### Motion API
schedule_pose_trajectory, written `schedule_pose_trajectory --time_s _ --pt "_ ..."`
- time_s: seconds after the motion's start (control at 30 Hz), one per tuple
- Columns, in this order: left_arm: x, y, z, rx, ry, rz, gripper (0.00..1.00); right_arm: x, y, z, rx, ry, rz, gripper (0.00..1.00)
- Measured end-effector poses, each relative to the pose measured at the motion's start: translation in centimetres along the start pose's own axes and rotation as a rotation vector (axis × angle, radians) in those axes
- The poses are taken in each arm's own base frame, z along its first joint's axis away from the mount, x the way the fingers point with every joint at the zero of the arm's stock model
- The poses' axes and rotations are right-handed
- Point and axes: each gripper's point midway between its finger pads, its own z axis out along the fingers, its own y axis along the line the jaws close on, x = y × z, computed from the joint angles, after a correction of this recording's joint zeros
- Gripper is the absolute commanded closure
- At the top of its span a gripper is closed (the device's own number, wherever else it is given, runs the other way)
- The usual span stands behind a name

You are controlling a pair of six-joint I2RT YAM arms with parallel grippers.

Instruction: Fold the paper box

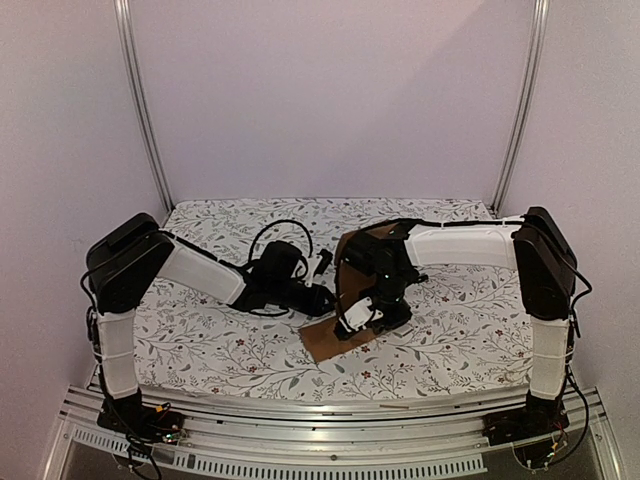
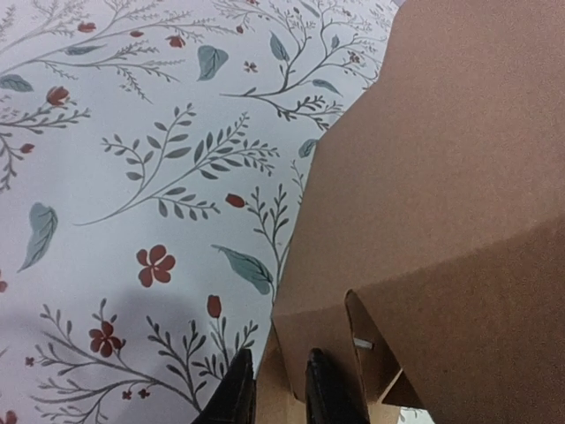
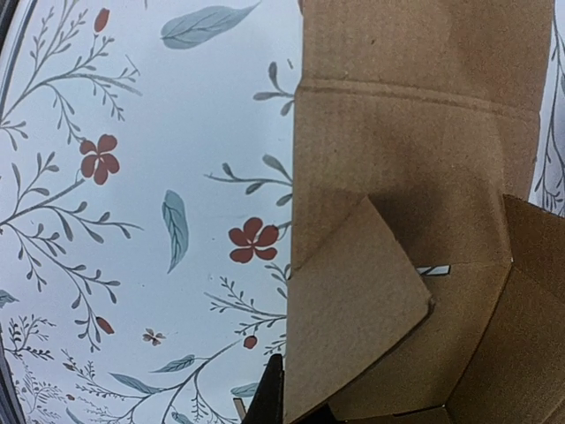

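1. The left gripper reaches in from the left, its jaws narrow around a bottom edge of cardboard; whether they clamp it I cannot tell.
2. The paper box sits mid-table on the floral tablecloth, half folded, one panel flat and another upright.
3. The right gripper is closed on a flap's lower edge.

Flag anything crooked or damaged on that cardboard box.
One thing: inside the half-folded paper box, a loose inner flap leans diagonally across the corner instead of lying flush with a wall, as the right wrist view shows. No tears or crushed panels show.
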Motion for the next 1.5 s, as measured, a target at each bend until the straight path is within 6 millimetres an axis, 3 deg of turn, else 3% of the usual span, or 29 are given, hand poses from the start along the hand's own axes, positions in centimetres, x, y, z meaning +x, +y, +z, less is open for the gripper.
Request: schedule_pose_trajectory --time_s 0.53,0.87,1.03,1.17,1.37,1.5 --pt "0.2 -0.8 3.2 0.113 0.031 -0.057 0.8 -0.5 0.1 -0.1 -0.002 -0.015 0.003 0.99" --pt "-0.6 -0.3 3.5 0.088 -0.041 -0.124 0.81 -0.5 0.0 -0.4 0.016 -0.023 0.003 0.99" --pt "0.0 0.6 3.0 0.069 -0.103 -0.182 0.77 -0.6 -0.2 -0.4 0.026 -0.027 0.004 0.99" --pt "0.5 0.3 1.3 0.062 -0.114 -0.2 0.71 -0.5 0.1 -0.2 0.017 -0.024 0.003 0.93" --pt "0.7 -1.9 -3.9 0.065 -0.114 -0.163 0.64 -0.2 0.7 0.0 0.014 0.002 -0.007 0.7" --pt "0.9 -3.0 -7.1 0.034 -0.097 -0.115 0.57 0.4 1.2 -0.5 0.028 0.023 -0.009 0.63"
